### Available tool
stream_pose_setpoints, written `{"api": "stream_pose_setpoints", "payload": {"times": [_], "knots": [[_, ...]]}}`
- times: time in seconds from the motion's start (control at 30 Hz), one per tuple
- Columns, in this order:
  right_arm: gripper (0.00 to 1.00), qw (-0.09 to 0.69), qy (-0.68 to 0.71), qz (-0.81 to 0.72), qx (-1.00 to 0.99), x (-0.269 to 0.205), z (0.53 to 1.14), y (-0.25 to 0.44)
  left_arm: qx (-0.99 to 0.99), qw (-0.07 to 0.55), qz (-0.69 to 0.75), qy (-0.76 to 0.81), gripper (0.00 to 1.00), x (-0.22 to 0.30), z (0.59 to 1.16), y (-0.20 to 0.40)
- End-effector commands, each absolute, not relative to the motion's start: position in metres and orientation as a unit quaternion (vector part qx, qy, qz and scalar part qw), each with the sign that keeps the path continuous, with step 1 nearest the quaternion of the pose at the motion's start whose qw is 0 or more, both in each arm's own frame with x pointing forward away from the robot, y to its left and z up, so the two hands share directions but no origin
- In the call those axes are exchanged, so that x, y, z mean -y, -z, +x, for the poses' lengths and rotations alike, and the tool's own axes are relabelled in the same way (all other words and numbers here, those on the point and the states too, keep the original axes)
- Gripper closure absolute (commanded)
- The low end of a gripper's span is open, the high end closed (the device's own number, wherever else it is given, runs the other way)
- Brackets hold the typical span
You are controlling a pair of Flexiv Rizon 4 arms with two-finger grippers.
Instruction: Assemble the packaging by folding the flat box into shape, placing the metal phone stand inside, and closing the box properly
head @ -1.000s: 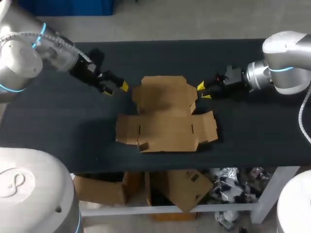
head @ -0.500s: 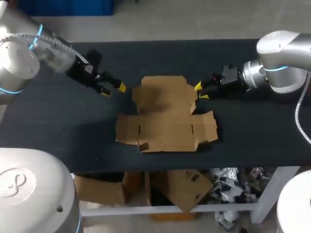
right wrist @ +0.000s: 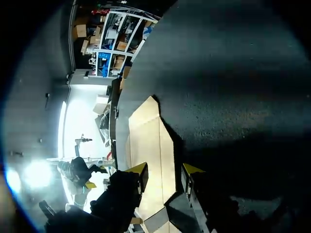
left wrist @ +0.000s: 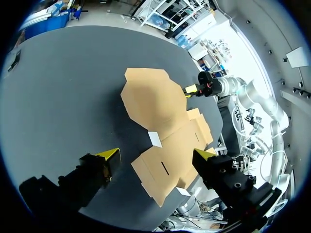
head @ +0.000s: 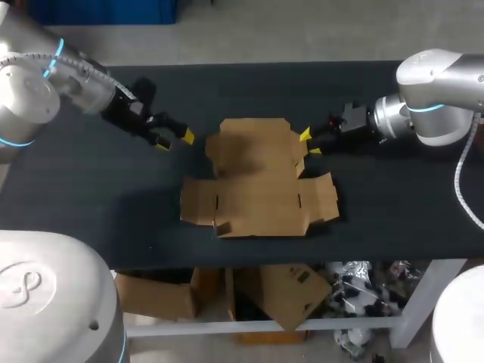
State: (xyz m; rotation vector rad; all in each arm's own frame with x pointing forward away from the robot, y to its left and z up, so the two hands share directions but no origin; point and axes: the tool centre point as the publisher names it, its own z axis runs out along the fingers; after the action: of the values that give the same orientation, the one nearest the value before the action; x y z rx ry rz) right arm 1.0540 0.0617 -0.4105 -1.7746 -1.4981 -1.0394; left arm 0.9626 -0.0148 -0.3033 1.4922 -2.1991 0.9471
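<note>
right gripper (head: 306,141) creeps up to flat box (head: 257,181) at mid tabletop (head: 91,197); left gripper (head: 175,138) near; both jaws released. folding looks unstarted; next: pinch a flap, raise it.

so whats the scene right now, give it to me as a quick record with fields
box: flat box, unfolded, lying on the table
left arm: left pincer open, beside the box's far flap, apart from it
right arm: right pincer open, at the far flap's opposite edge; contact cannot be told
phone stand: not in view
folds made: none yet
</note>
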Motion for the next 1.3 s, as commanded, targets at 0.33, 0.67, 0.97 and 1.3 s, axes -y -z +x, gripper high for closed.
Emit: {"api": "stream_pose_setpoints", "payload": {"times": [0.33, 0.67, 0.97, 1.3], "knots": [[0.54, 0.307, 0.392, -0.658, 0.566, -0.074, 1.063, 0.419, 0.768, 0.157, 0.523, -0.335, 0.0, 0.009, 0.958, 0.302], [0.55, 0.314, 0.402, -0.649, 0.564, -0.079, 1.062, 0.423, 0.768, 0.159, 0.523, -0.334, 0.0, 0.006, 0.957, 0.303], [0.56, 0.318, 0.433, -0.625, 0.566, -0.081, 1.06, 0.424, 0.771, 0.161, 0.52, -0.331, 0.0, 0.01, 0.957, 0.305], [1.0, 0.316, 0.462, -0.598, 0.574, -0.083, 1.06, 0.419, 0.773, 0.167, 0.517, -0.327, 0.0, 0.01, 0.956, 0.306]]}}
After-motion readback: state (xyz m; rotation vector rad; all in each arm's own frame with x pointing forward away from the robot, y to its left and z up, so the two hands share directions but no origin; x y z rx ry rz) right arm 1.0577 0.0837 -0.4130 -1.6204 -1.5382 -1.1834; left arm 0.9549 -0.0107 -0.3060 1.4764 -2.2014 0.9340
